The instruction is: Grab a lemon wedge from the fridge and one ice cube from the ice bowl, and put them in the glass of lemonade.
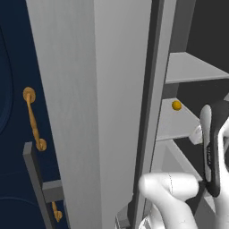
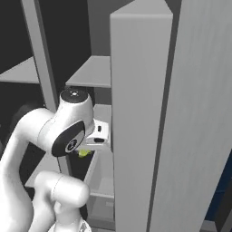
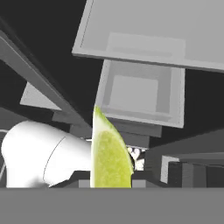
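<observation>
Hand view, nearest first: the lemon wedge [image 3: 108,155] stands right at my gripper [image 3: 111,183], its pointed tip toward twelve o'clock and its base cut off at the bottom edge. My fingertips are mostly hidden behind it; only dark edges flank the wedge on either side, so I appear closed on it with the jaws narrowed to its thickness. No writing or label is readable anywhere; a faint mark on my forearm in the left base view is too small to make out.

Right base view puts a sliver of the wedge [image 2: 84,153] just under my wrist, at about five o'clock from my round elbow joint, with the gripper itself visible just right of the wrist. I am inside the open fridge [image 2: 140,113], beside its grey door edge.

Farther off, a grey drawer bin [image 3: 139,94] sits beyond the wedge at one o'clock. In the left base view a small round orange fruit [image 1: 176,105] rests on a shelf [image 1: 179,123], and a gold handle [image 1: 33,120] on the navy cabinet [image 1: 18,67] lies at nine o'clock.
</observation>
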